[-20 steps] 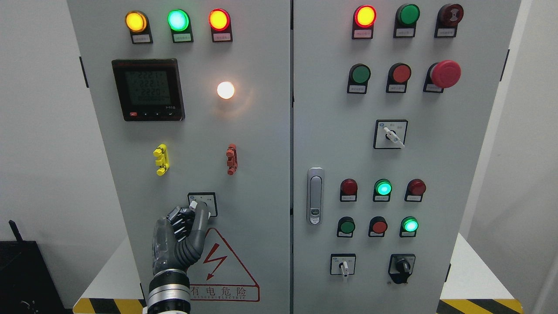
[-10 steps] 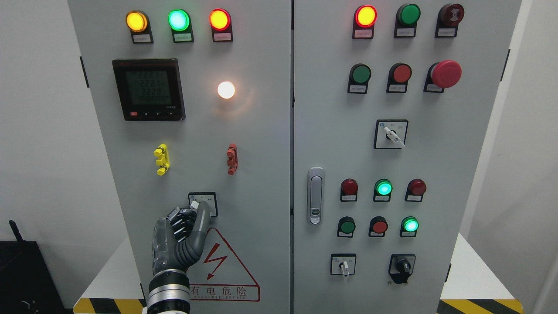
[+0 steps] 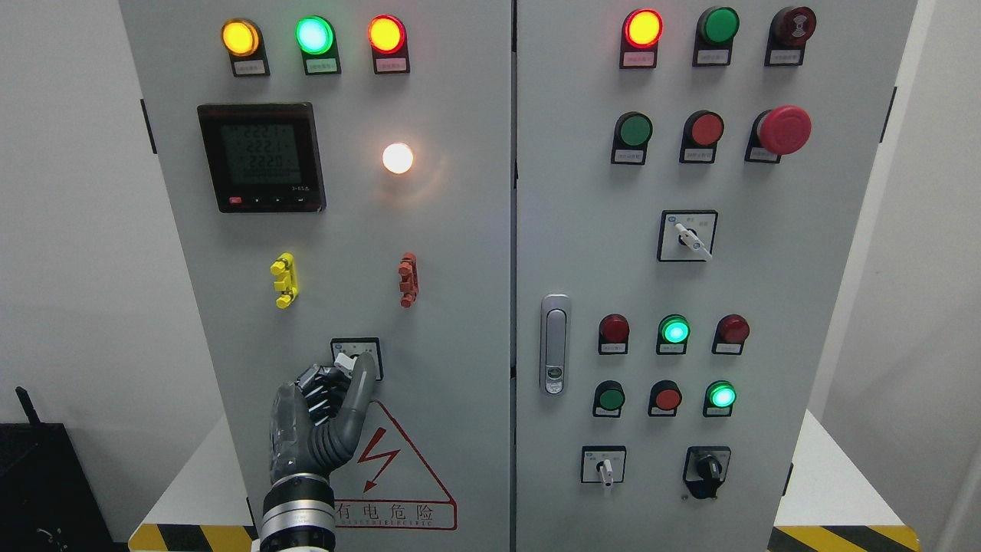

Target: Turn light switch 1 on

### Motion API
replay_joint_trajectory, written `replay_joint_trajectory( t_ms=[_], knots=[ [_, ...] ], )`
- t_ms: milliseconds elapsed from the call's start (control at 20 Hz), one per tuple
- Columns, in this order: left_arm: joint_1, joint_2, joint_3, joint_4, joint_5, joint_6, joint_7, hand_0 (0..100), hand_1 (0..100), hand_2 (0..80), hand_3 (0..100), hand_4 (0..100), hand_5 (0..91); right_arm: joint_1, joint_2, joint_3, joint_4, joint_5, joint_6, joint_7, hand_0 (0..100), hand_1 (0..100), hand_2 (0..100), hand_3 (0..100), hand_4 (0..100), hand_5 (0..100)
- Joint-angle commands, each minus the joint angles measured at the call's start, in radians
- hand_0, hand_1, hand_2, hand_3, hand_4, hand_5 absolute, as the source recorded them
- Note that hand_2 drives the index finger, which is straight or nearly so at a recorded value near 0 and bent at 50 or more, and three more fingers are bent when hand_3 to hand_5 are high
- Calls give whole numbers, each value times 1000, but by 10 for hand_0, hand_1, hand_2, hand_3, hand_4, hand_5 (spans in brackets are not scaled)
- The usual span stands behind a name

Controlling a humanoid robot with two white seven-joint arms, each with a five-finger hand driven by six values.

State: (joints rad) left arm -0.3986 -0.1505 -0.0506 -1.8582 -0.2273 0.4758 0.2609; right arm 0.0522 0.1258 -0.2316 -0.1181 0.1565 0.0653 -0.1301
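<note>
On the left cabinet door, a small rotary light switch [image 3: 356,358] sits in a square black-framed plate above the red warning triangle. My left hand [image 3: 346,371] reaches up from the bottom edge and is shut on the switch's white knob [image 3: 345,358]. The curled fingers [image 3: 318,379] are on its left and the thumb [image 3: 363,376] is on its right. The hand hides most of the knob. A round white lamp [image 3: 397,158] higher on the same door glows. My right hand is not in view.
The left door also carries a digital meter [image 3: 260,157], three lit lamps along the top, and a yellow clip [image 3: 283,280] and a red clip [image 3: 408,280]. The right door holds push buttons, a red emergency stop [image 3: 783,129], selector switches and a door handle [image 3: 554,343].
My left thumb has slid slightly up and to the right along the knob. The white lamp is lit in all frames. The arm has barely moved.
</note>
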Motion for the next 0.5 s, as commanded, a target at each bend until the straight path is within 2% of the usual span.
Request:
replay_joint_trajectory(
  t_ms=[0,450],
  knots=[
    [12,2,-3,-9,0,-3,3,185,445,613,926,939,864,0,0,0,0,0,1,0,307,0,0,0,0,0],
    [37,5,-15,-42,2,-11,3,182,444,613,926,939,864,0,0,0,0,0,1,0,307,0,0,0,0,0]
  ],
)
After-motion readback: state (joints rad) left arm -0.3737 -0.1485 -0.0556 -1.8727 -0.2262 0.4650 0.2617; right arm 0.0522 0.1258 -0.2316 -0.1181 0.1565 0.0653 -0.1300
